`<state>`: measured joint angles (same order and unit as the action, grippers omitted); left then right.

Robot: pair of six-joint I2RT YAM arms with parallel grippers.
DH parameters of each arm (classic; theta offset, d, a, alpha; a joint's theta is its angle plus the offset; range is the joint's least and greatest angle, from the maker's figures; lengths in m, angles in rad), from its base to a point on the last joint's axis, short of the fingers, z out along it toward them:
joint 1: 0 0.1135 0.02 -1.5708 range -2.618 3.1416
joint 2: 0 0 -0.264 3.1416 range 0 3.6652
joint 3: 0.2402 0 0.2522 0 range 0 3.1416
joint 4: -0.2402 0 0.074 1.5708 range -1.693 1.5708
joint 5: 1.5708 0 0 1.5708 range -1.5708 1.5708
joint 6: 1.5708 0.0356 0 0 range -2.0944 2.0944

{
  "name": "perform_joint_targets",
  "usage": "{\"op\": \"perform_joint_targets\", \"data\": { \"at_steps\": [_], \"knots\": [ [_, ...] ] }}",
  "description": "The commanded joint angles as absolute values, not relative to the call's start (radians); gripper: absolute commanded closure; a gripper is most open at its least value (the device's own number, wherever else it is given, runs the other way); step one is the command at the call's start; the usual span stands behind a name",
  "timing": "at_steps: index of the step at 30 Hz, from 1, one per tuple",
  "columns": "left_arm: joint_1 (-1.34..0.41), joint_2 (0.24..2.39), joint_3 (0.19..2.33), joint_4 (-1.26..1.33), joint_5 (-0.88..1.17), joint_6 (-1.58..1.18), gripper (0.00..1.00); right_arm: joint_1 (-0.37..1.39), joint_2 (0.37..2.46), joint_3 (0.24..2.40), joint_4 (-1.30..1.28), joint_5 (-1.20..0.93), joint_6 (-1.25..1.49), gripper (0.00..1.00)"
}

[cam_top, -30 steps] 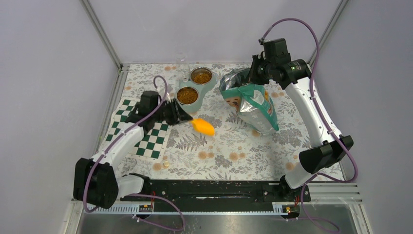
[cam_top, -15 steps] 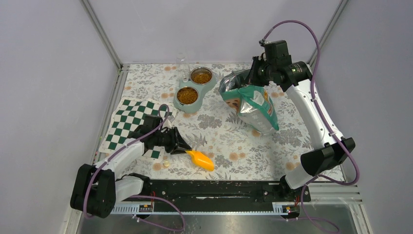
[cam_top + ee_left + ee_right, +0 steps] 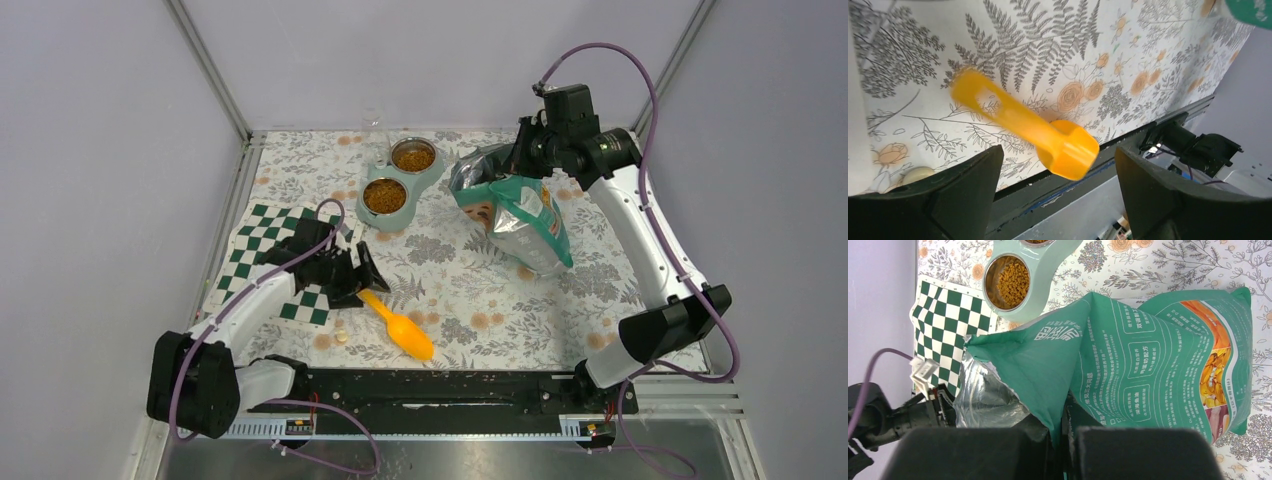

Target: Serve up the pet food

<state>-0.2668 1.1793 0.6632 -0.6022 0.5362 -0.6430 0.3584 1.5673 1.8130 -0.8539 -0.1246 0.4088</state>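
Pet food (image 3: 384, 196) fills both steel cups of a mint double bowl (image 3: 400, 178), and one filled cup (image 3: 1008, 282) shows in the right wrist view. The teal-and-white pouch (image 3: 515, 215) stands tilted at the back right with its top torn open. My right gripper (image 3: 520, 160) is shut on the pouch's upper edge (image 3: 1068, 390). An orange scoop (image 3: 398, 325) is in the air over the floral mat near the front, bowl end toward the rail. My left gripper (image 3: 360, 283) is open just behind the scoop's handle (image 3: 973, 92), touching nothing.
A green-and-white checkered cloth (image 3: 260, 240) lies at the left, under my left arm. A small pale round piece (image 3: 342, 336) sits on the mat by the scoop. The black base rail (image 3: 450, 385) runs along the near edge.
My left gripper carried the scoop from beside the bowls down toward the front, then opened and let it go. The scoop is now in the air over the mat. The right arm has not moved.
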Motion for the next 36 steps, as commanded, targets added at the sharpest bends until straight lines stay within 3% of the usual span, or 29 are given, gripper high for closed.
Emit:
{"op": "perform_joint_targets", "data": {
  "at_steps": [1, 7, 17, 23, 30, 36],
  "knots": [
    [-0.267, 1.142, 0.774, -0.647, 0.402, -0.617, 0.15, 0.354, 1.497, 1.816, -0.815, -0.147, 0.407, 1.0],
    [-0.266, 1.12, 0.907, -0.822, 0.185, -0.613, 0.13, 0.353, 1.485, 1.806, -0.815, -0.147, 0.396, 1.0],
    [-0.324, 1.094, 1.169, -0.451, 0.427, -0.502, 0.15, 0.353, 1.423, 1.786, -0.816, -0.358, 0.195, 1.0],
    [-0.44, 1.222, 1.334, -0.253, 0.483, -0.459, 0.15, 0.358, 1.384, 1.788, -0.801, -0.528, 0.147, 1.0],
    [-0.598, 1.36, 1.471, -0.2, 0.526, -0.417, 0.17, 0.38, 1.37, 1.791, -0.794, -0.519, 0.13, 1.0],
    [-0.679, 1.426, 1.494, -0.246, 0.44, -0.381, 0.17, 0.387, 1.369, 1.792, -0.793, -0.5, 0.134, 1.0]
  ]
}}
